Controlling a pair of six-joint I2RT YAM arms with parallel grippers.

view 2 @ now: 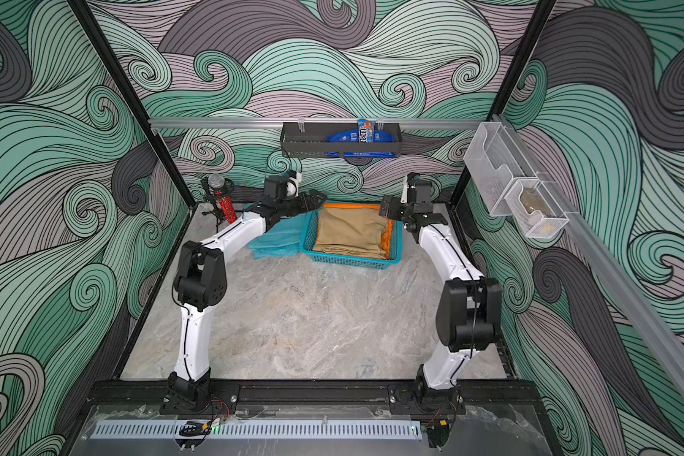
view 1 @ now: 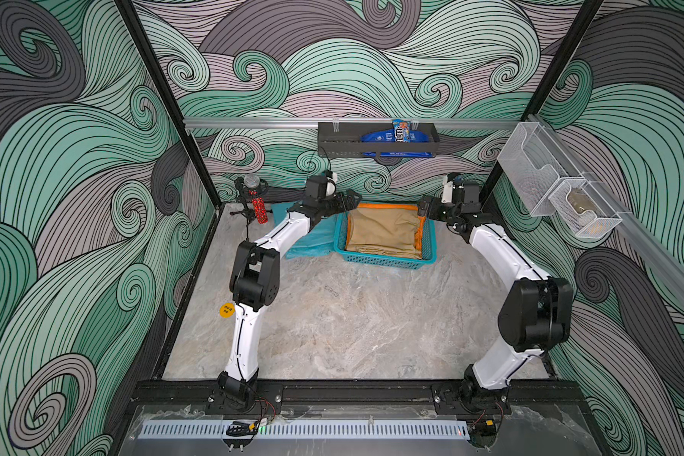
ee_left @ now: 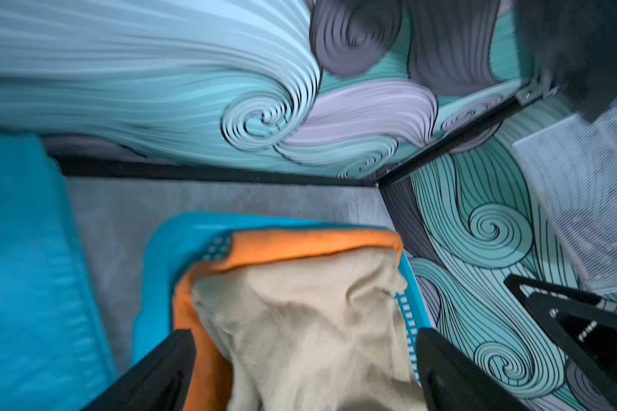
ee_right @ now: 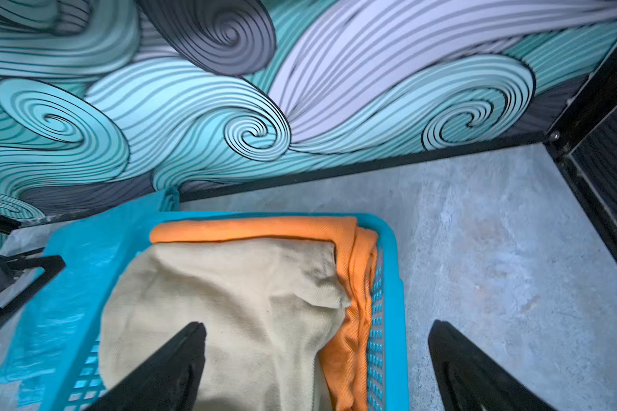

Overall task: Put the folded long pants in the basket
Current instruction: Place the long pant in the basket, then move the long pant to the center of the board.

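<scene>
The tan pants (view 1: 380, 233) lie rumpled on the orange pants (view 1: 380, 205) inside the basket (view 1: 384, 261). The teal pants (view 1: 312, 241) lie on the table (view 1: 352, 316) just beside the basket, on the left arm's side. The left gripper (view 1: 354, 199) and right gripper (view 1: 423, 208) hover at the basket's far corners, both with jaws spread wide.

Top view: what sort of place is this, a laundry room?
Probably a robot test cell, not a home: left arm and right arm bolted to a front rail, printed swirl walls boxing in the tabletop, a basket as prop.
</scene>
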